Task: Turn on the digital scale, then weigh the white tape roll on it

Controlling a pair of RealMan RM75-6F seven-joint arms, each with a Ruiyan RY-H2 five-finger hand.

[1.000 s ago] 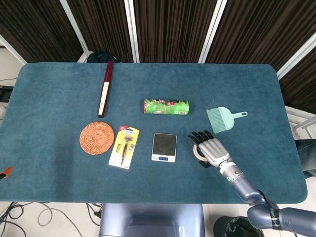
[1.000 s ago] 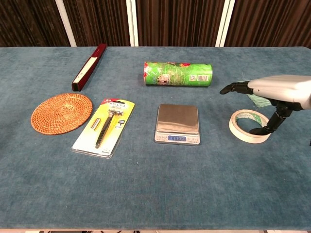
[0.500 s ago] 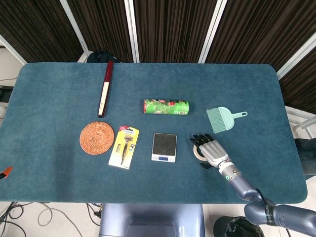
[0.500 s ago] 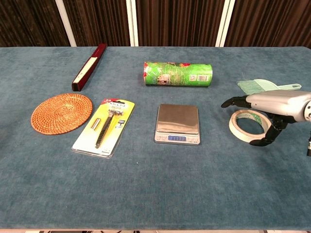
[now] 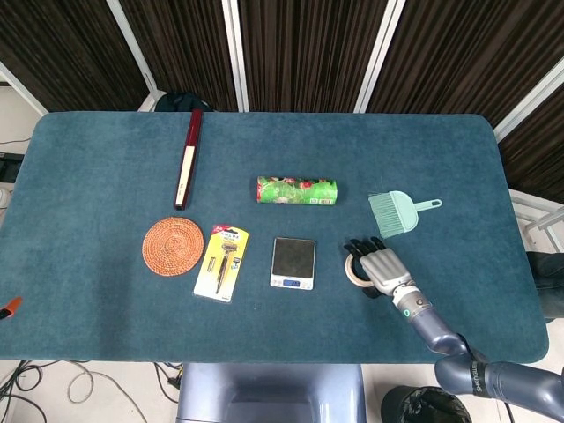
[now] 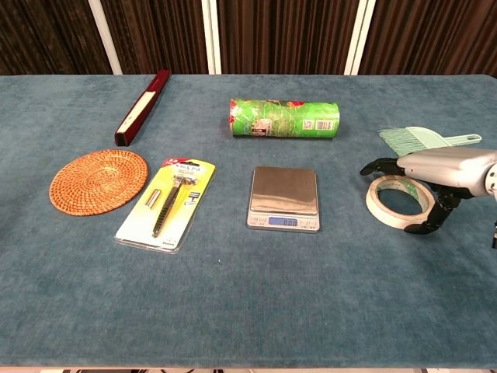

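Observation:
The white tape roll (image 6: 394, 203) lies flat on the blue cloth, right of the digital scale (image 6: 283, 192). The scale's plate is bare and its display (image 6: 283, 222) glows blue with digits. My right hand (image 6: 440, 166) hovers low over the roll's right half, fingers (image 6: 377, 165) stretched above the ring and thumb (image 6: 429, 224) down at its outer near-right edge. The roll still rests on the table. In the head view the hand (image 5: 382, 267) covers most of the roll (image 5: 352, 271), beside the scale (image 5: 293, 261). My left hand is nowhere in either view.
A mint dustpan and brush (image 5: 397, 212) lies just behind the hand. A green wrapped roll (image 5: 297, 190) sits behind the scale. A razor pack (image 5: 222, 262), a woven coaster (image 5: 173, 246) and a long red box (image 5: 187, 159) lie to the left.
My right hand has sunk lower and drawn slightly back toward the table's near right, its thumb now down beside the roll. The tape roll and scale have not moved.

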